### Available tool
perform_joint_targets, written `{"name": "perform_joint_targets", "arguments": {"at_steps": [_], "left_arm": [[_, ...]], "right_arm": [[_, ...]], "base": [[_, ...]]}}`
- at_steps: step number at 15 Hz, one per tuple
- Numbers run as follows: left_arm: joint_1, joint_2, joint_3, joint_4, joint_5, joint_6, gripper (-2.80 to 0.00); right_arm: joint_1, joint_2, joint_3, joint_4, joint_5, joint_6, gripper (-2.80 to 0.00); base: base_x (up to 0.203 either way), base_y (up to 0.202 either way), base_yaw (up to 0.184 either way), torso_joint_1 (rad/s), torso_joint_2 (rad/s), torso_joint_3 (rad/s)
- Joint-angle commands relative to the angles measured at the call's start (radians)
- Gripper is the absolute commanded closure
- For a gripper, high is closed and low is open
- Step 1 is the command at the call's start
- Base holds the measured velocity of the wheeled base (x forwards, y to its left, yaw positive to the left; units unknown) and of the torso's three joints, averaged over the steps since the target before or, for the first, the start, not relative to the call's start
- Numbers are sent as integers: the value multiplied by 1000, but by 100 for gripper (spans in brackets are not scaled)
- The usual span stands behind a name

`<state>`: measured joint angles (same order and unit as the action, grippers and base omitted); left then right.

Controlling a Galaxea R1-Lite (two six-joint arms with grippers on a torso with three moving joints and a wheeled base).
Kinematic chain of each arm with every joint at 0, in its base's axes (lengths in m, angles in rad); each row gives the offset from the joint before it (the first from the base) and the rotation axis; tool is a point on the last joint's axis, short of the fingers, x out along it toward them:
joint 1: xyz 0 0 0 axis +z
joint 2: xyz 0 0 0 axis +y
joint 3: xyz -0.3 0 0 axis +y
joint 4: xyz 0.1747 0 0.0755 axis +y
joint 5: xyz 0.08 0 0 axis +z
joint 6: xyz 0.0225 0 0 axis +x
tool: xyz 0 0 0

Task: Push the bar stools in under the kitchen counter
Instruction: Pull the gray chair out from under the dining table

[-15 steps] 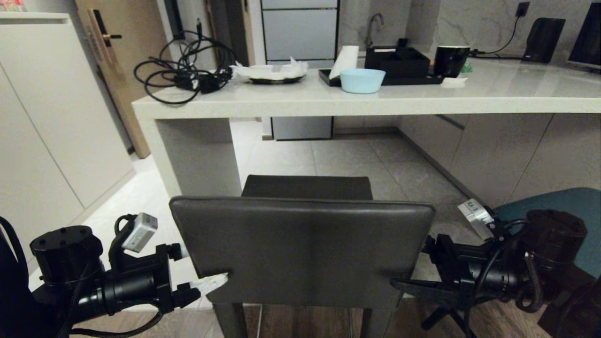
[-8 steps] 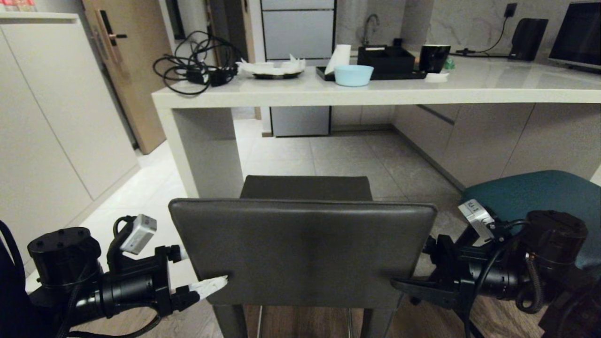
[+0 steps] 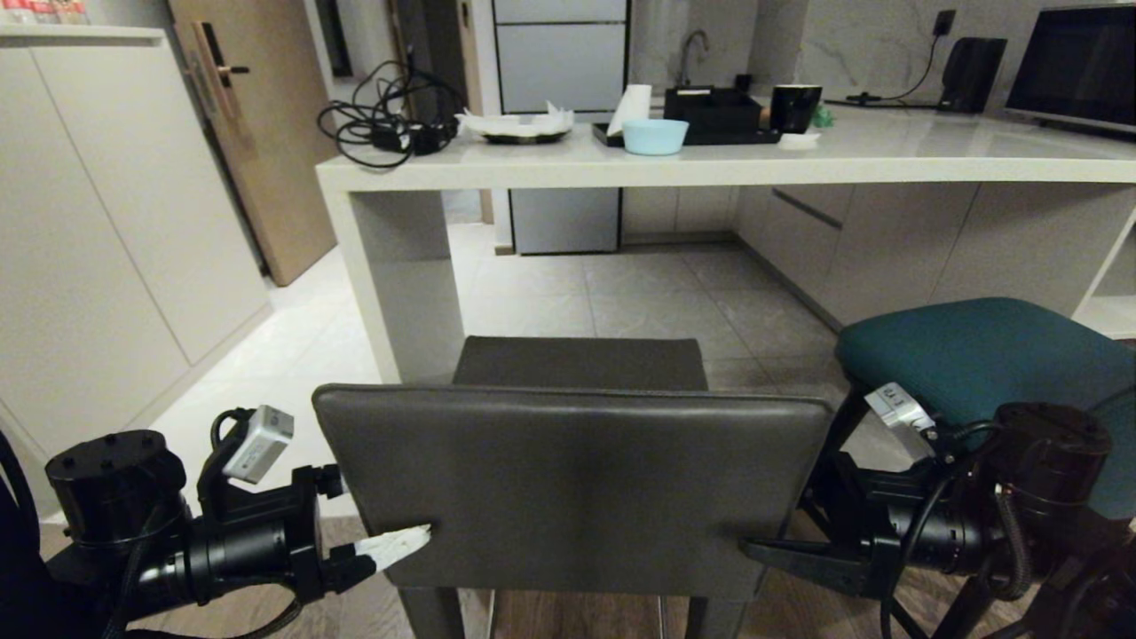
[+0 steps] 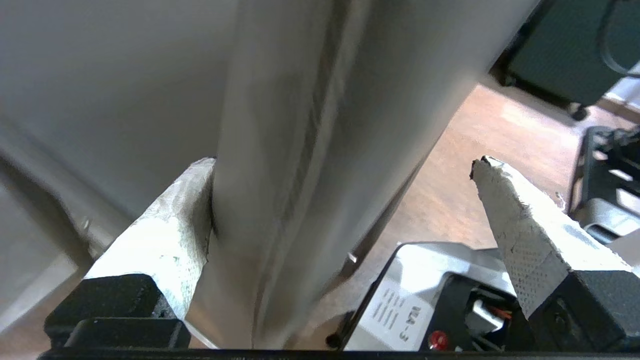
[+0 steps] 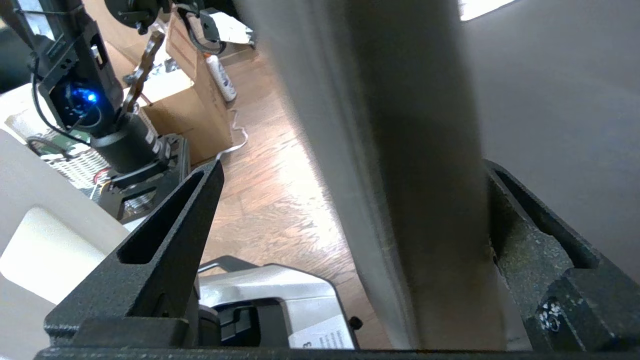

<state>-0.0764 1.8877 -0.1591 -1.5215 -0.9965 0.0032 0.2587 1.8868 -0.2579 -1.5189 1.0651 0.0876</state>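
Note:
The dark grey bar stool [image 3: 568,488] stands right before me, its square back toward me. Its seat [image 3: 581,362] points at the kitchen counter [image 3: 710,166], with floor showing between them. My left gripper [image 3: 395,537] is open astride the back's left edge [image 4: 300,150]. One white-taped finger [image 4: 165,235] touches the back and the other [image 4: 520,230] stands clear. My right gripper [image 3: 763,550] is open astride the back's right edge [image 5: 400,150], one black finger [image 5: 525,235] against it. The teal bar stool [image 3: 976,351] stands to the right, outside the counter.
A tall beige cabinet [image 3: 106,222] and a wooden door [image 3: 257,133] are on the left. The counter top carries black cables [image 3: 382,124], a light blue bowl [image 3: 655,136] and a black tray [image 3: 710,120]. Cardboard boxes [image 5: 190,115] stand behind me on the wooden floor.
The whole view has drawn back from the counter, which now looks smaller and farther. The grey stool and both grippers keep their place in the picture. More of the teal stool shows.

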Motion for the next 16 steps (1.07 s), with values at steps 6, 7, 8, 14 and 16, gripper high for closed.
{"name": "perform_joint_targets", "arguments": {"at_steps": [6,7,8,14,16], "left_arm": [[1,-13,1,-9,3,-1,-280],[0,-19,5,-9,2,-2,-280],[-2,-22,8,-9,1,-2,-280],[-86,-75,24,-9,-5,-12,-280],[-138,-83,39,-9,-5,-11,-280]], "right_arm": [[-1,-12,2,-11,2,0,-280],[-1,-11,1,-11,0,0,-280],[-2,-8,0,-11,-4,1,-280],[-59,26,-39,-11,-101,5,-280],[-79,48,-83,-11,-128,18,-280]], "base": [[0,0,0,0,0,0],[0,0,0,0,0,0],[0,0,0,0,0,0],[0,0,0,0,0,0],[0,0,0,0,0,0]]}}
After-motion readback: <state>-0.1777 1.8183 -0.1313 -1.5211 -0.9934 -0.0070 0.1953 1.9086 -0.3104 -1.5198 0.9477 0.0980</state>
